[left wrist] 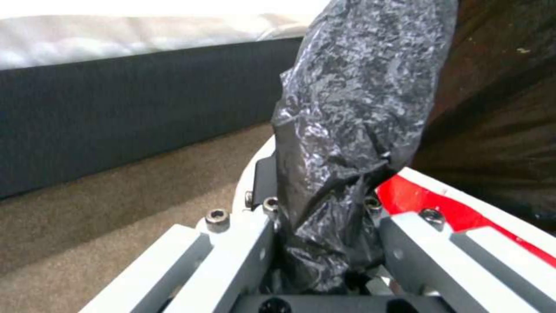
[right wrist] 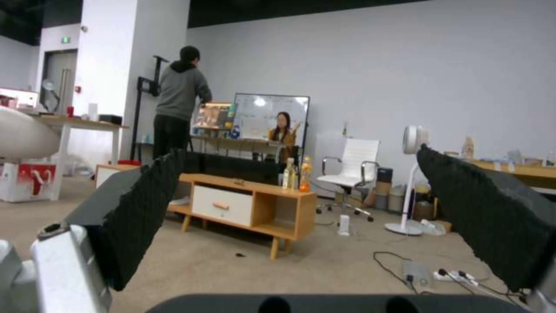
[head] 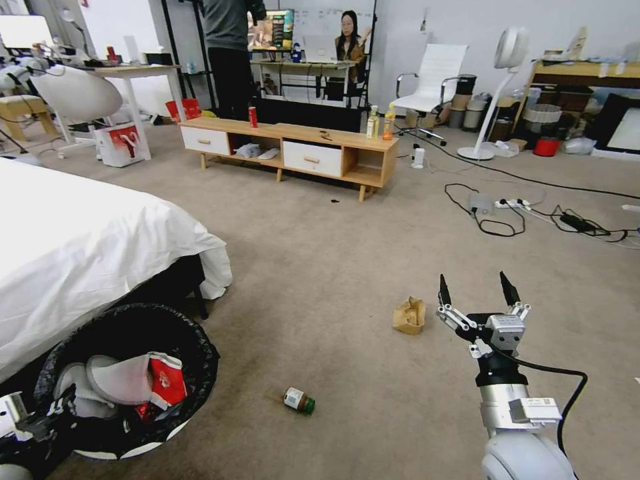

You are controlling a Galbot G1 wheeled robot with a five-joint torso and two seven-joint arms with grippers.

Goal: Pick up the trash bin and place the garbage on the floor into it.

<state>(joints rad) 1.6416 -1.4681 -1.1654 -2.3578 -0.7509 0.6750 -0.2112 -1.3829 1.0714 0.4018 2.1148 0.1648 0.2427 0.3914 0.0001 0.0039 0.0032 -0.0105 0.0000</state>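
Left gripper (left wrist: pixel 324 261) clamping trash bin (head: pixel 193 353) rim beside bed (head: pixel 80 247); right gripper (head: pixel 477 293) spread wide near paper bag (head: pixel 409 315).

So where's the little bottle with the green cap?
In the head view the small green-capped bottle lies on its side on the carpet, between the trash bin on the left and the open right gripper, nearer than the tan paper bag.

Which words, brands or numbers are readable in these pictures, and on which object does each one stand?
No text can be read.
Bottle on the floor: label too small.
Red-white carton in the trash bin: print blurred.
Right gripper wrist sticker: too small.
Whiteboard: writing blurred.
Green wall sign: illegible.
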